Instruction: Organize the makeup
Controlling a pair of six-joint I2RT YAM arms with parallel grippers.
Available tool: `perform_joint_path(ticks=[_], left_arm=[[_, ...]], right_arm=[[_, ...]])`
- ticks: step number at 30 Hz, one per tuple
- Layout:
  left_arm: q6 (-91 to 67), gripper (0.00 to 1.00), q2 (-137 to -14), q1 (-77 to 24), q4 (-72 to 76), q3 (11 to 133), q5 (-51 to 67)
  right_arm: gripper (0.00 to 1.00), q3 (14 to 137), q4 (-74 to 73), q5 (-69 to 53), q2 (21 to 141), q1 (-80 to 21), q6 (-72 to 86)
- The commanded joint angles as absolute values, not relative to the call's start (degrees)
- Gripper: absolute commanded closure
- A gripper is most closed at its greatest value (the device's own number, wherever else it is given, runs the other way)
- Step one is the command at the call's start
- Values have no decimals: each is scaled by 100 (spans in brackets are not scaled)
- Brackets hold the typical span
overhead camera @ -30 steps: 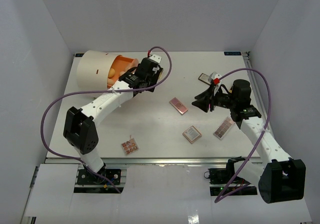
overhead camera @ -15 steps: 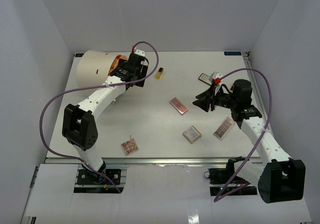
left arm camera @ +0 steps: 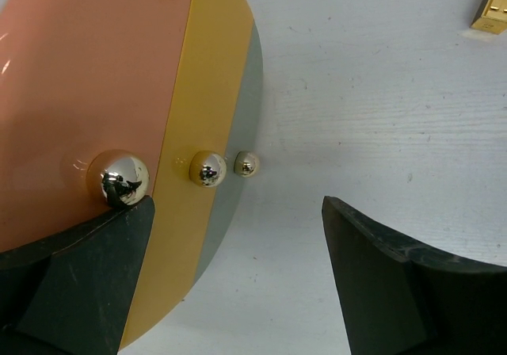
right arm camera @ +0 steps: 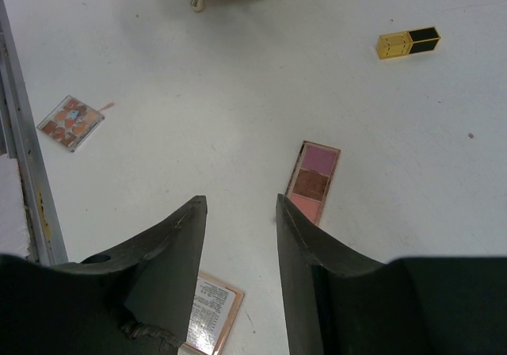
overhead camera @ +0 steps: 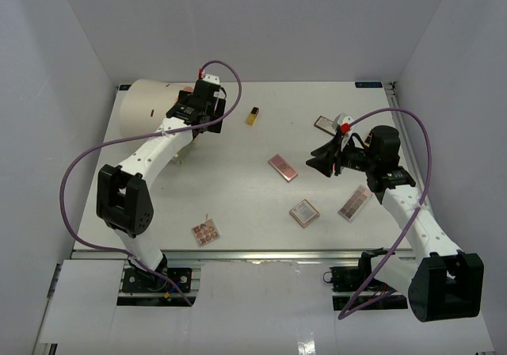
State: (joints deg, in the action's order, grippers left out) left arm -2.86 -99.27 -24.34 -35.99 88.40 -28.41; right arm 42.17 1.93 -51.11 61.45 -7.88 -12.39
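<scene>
My left gripper [left arm camera: 234, 212]: spread wide and holding nothing. It hangs at the face end of the cream cylinder [overhead camera: 146, 105], at the far left of the counter [overhead camera: 245, 204].
Cylinder face, from my left wrist: a peach part, then a yellow band, then a grey band, with three shiny round knobs [left arm camera: 207, 168] in a row. The edge of the face lies between my left jaws. One finger overlaps the peach part, and I cannot tell whether it touches.
Yellow bottle [overhead camera: 252, 117]: black-capped, lying on its side on the counter to the right of the cylinder, apart from my left gripper.
My right gripper [right arm camera: 238, 212]: jaws part-way apart with bare counter showing between them, pinching nothing. It hovers over the right half of the counter.
Pink palette [overhead camera: 283, 167]: flat on the middle of the counter, just left of my right gripper, with pink, brown and peach pans in a row.
Square palette [overhead camera: 304, 212]: flat on the counter, nearer the front edge than the pink one. From my right wrist it is partly hidden under a finger.
Long palette [overhead camera: 355, 202]: just right of the square one, beside my right forearm.
Far palette [overhead camera: 323, 123]: behind my right gripper, partly hidden by it.
Orange palette [overhead camera: 206, 231]: alone by the front edge on the left, well apart from the others.
</scene>
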Motion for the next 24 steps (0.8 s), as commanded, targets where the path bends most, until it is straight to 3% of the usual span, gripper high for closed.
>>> perform_joint_path(ticks=[1,10,15,18,21,24], left_arm=[[-412,4,-9467,-2451,-3531,8957,-2525],[-1245,7,-8773,-2733,-3165,8229,-2136],[-2218,7,-8879,-2808,-2936,7832,-2719],[-2891,7,-9247,-2969,-2988,7843,-3751],[-3695,4,-9782,-3275,-3393,8066,-5527],[-4501,4,-10346,-3346,-4155,8638,-6239]], right_arm=[[53,4254,387,-5142,6130,-747,-1310],[53,4254,378,-5133,6214,-747,-1336],[53,4239,378,-5102,6234,-745,-1338],[53,4237,378,-5089,6240,-729,-1336],[53,4245,378,-5092,6243,-712,-1339],[53,4253,378,-5106,6282,-720,-1345]])
